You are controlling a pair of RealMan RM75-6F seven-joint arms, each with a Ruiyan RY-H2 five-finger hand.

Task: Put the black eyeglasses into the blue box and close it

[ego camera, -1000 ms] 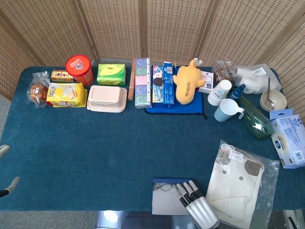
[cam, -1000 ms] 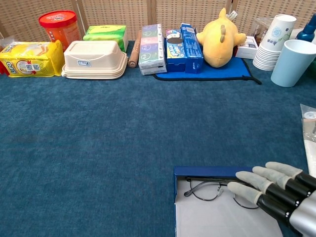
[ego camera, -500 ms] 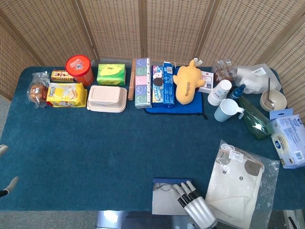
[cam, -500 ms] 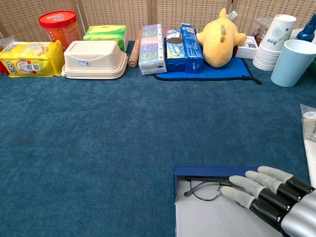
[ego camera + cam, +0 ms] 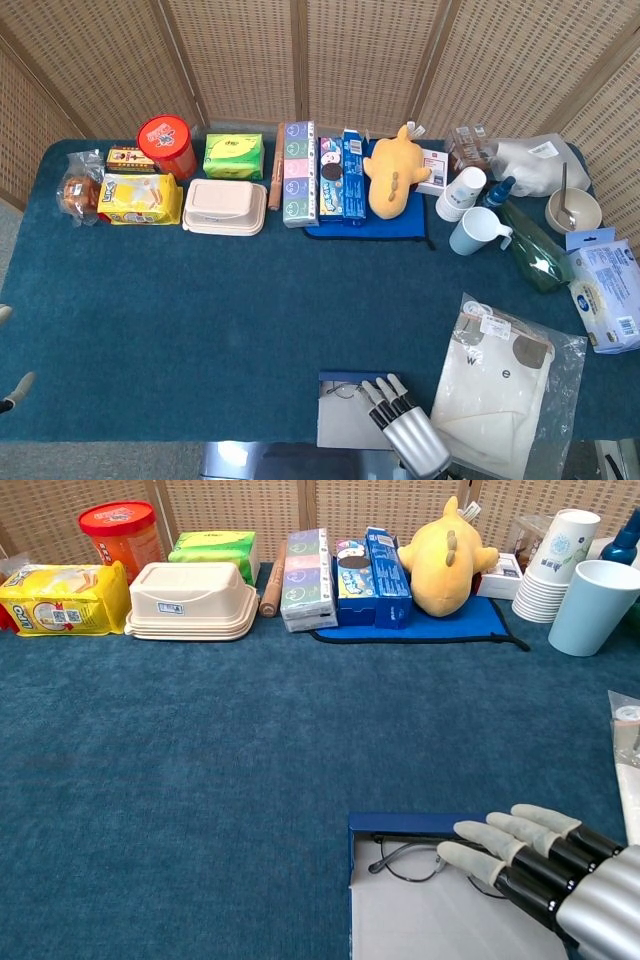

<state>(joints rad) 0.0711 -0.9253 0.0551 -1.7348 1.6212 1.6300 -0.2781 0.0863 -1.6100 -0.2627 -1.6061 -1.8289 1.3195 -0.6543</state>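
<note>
Teal carpet-like cloth covers the whole surface (image 5: 240,330), and the task plays out at its near edge, at about six o'clock in the head view. Next in size there is the shallow blue box (image 5: 400,825) with a pale grey lining, its lid off or folded out of sight, so the inside lies open to the chest view. I cannot tell where the lid is, or whether it hinges toward the camera.

Over the box's right part reaches the right robot hand (image 5: 520,865), silver and black with grey fingertips (image 5: 470,860) stretched out flat and side by side. They lie over the right lens of the thin black wire-rimmed eyeglasses (image 5: 405,858). Whether they press on the frame or merely hover above it cannot be told; nothing looks pinched, so I judge the hand released rather than grasping.

The eyeglasses lie inside the box, against its far wall at twelve o'clock, with the left lens showing plainly. So the first half of the task looks done: the eyeglasses are in. What is left is closing the box, which is not yet begun.

At nine o'clock on the head view's margin, above the surface's left edge, only pale fingertips of the left robot hand (image 5: 15,385) show, spread apart and well clear of the box, apparently holding nothing.
</note>
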